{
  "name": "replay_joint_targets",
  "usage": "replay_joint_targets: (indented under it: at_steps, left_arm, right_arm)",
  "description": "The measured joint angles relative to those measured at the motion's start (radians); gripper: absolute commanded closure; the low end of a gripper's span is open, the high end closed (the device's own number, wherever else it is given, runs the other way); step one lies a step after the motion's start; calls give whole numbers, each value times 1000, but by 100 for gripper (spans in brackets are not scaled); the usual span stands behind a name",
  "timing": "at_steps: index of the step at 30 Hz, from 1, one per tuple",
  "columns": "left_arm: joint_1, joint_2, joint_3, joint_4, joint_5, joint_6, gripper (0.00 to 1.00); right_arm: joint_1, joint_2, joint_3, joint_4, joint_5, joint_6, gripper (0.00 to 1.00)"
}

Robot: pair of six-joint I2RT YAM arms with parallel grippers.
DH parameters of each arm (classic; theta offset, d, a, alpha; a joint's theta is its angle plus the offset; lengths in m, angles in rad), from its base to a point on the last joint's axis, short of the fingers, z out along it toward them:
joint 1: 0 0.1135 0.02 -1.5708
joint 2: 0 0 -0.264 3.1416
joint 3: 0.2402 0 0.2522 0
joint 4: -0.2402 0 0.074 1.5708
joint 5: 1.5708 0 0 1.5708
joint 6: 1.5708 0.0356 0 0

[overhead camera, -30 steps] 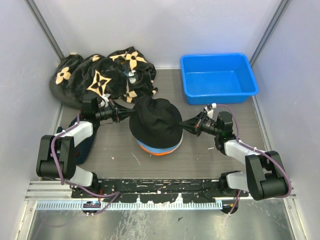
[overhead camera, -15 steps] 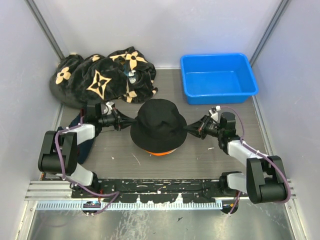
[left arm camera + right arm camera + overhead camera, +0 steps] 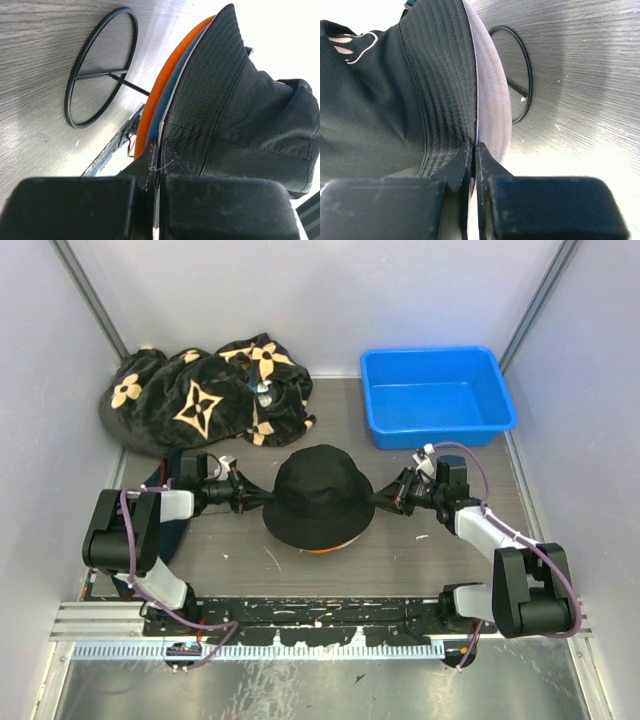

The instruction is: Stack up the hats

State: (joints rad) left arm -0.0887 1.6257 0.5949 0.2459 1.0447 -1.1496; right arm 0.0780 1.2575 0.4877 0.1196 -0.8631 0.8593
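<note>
**Black hat on the stack, brim held both sides**

Soft black fabric bucket hat (image 3: 322,495): mid-table, atop the bright orange round-brimmed hat (image 3: 325,548); left gripper (image 3: 264,499) and right gripper (image 3: 380,502) clamped on opposite brim edges; we judge placement nearly done; next, release without dragging fabric.
</note>
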Motion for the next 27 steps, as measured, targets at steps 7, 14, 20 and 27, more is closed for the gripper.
replay_joint_targets:
  at_steps: [7,14,20,27]
  left_arm:
    - [13,33,-11,11,40,30,100]
    - [15,41,-11,26,58,38,98]
    - [19,-34,-12,-23,16,53,77]
    - [40,-68,-8,-128,-70,84,62]
  right_arm:
    - [7,2,42,-107,23,-128,99]
    - [12,2,64,-156,33,-180,99]
    - [21,-3,95,-212,59,-205,74]
    - [17,-3,99,-330,143,-237,49]
